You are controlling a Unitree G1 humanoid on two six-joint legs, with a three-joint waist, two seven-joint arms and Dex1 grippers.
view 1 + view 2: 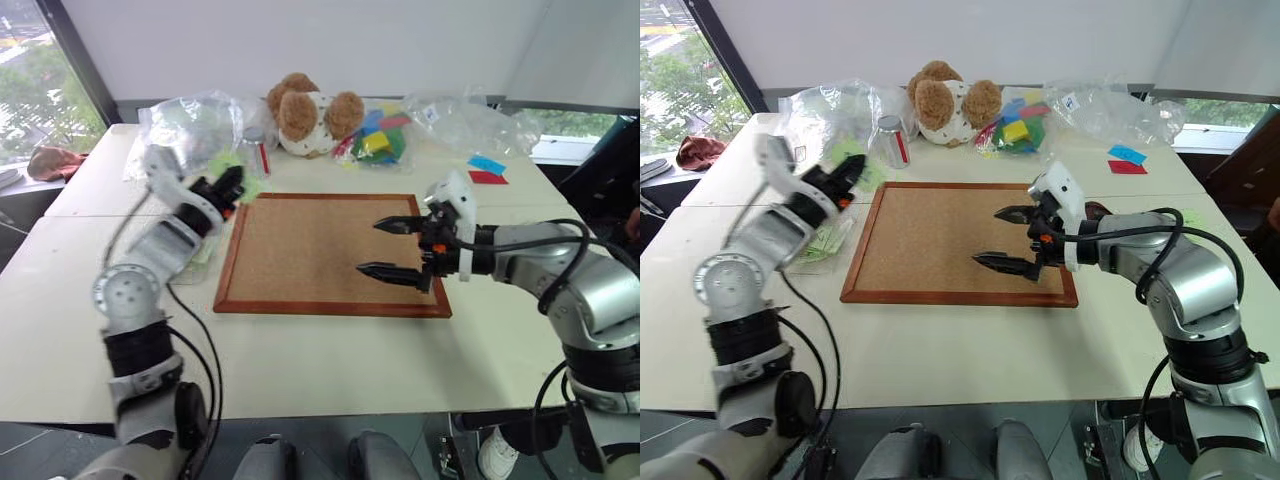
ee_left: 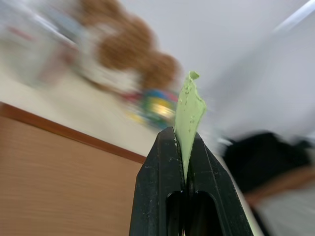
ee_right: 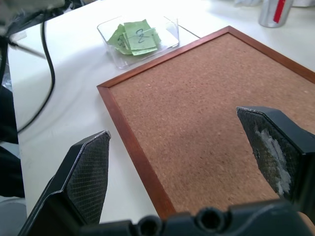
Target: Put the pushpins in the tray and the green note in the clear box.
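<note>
My left gripper [image 1: 228, 188] is raised above the table just left of the cork board, shut on the green note [image 2: 189, 105], whose crumpled edge sticks up from between the black fingers [image 2: 157, 167]. Below that arm the clear box [image 3: 147, 53] sits on the table beside the board's left edge, with several pale-green notes inside. My right gripper [image 1: 990, 236] hovers over the right half of the board, open and empty. A sliver of the dark reddish tray [image 1: 1096, 209] shows behind my right hand. The pushpins are out of view.
The wood-framed cork board [image 1: 310, 250] lies in the middle of the white table. Behind it are a teddy bear [image 1: 305, 115], a soda can [image 1: 890, 140], clear plastic bags [image 1: 190, 125], coloured blocks [image 1: 378, 140], and blue and red notes [image 1: 487, 170] at the back right.
</note>
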